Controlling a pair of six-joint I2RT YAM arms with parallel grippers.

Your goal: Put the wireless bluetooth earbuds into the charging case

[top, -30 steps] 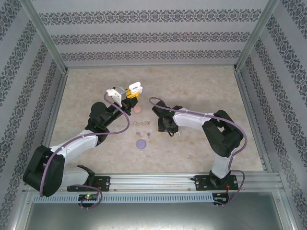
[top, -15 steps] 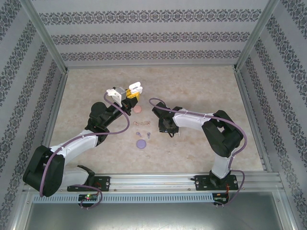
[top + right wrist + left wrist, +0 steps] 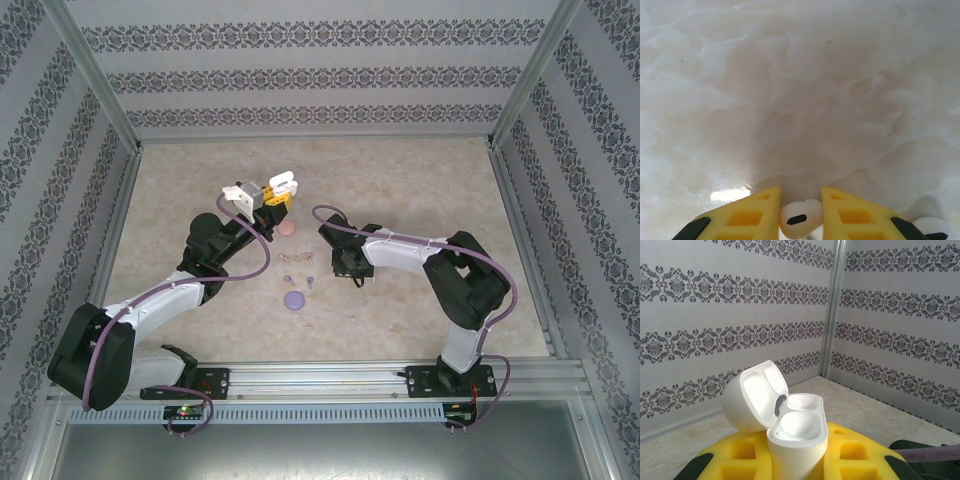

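bracketing a white earbud, the right pincer has a second earbud alongside.

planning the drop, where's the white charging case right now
In the left wrist view the white charging case sits lid-open between the yellow fingers of the left gripper; from above it is left of centre, just beyond the pinkish disc.

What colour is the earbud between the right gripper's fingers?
White; the earbud shows best in the right wrist view.
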